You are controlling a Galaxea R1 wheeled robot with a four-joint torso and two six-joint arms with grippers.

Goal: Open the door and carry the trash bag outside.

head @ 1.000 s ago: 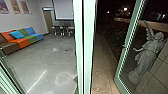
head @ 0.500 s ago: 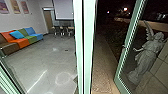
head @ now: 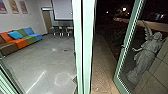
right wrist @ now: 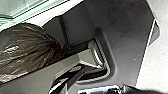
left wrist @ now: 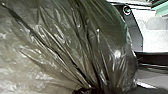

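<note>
Honestly, I cannot tell whether the left gripper or the right gripper is closed on anything — but the trash bag point(left wrist: 62, 45) bulges large and near at the left wrist, its folds drawn together. Carrying looks to be the step in hand: at right of the head frame the glass door point(head: 128, 37) stands open. The next move calls for steering onto the path point(head: 102, 72), lower centre-right — with the bag clear of the pale green post point(head: 87, 50) mid-frame.
</note>
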